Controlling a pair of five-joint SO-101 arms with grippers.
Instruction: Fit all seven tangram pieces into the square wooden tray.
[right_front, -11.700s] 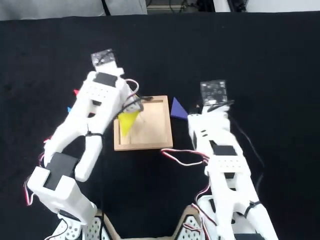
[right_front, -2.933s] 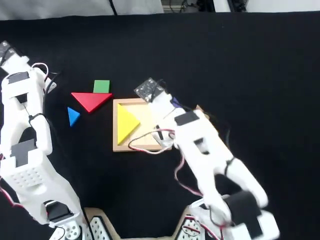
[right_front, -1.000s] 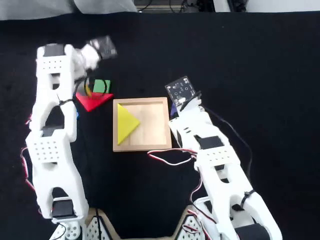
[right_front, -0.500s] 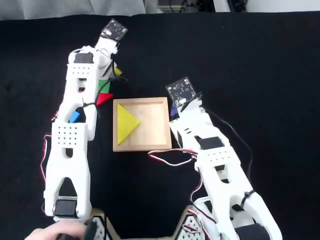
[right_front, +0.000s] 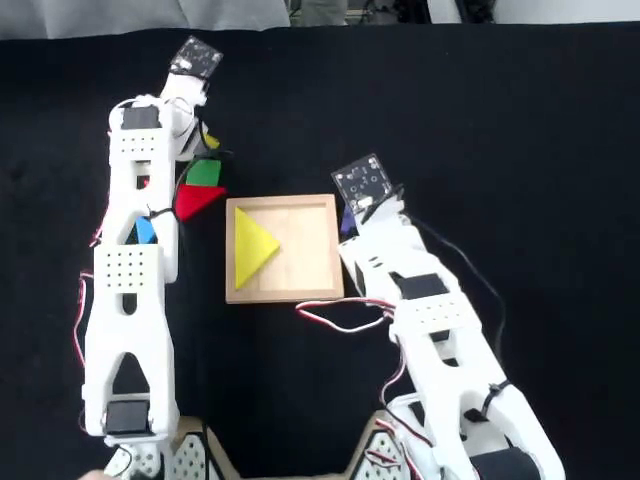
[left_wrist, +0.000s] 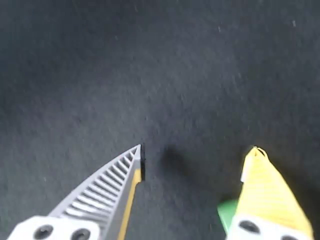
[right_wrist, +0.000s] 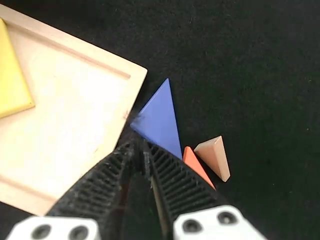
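The square wooden tray (right_front: 285, 295) lies near the middle of the table, with a yellow triangle (right_front: 252, 245) flat inside along its left side. The right hand (right_wrist: 141, 146) hovers just off the tray's right rim, its fingers pinched to a narrow slit at the corner of a violet triangle (right_wrist: 157, 120). An orange piece (right_wrist: 196, 167) and a tan piece (right_wrist: 215, 156) lie just beside that triangle. Toward the table's left edge, the left hand (left_wrist: 197, 151) is spread wide over the black table beside a green piece (right_front: 205, 173), with a red triangle (right_front: 195, 198) and a small blue triangle (right_front: 146, 230) near.

White arms (right_front: 125, 290) — red-white cables (right_front: 336, 323)
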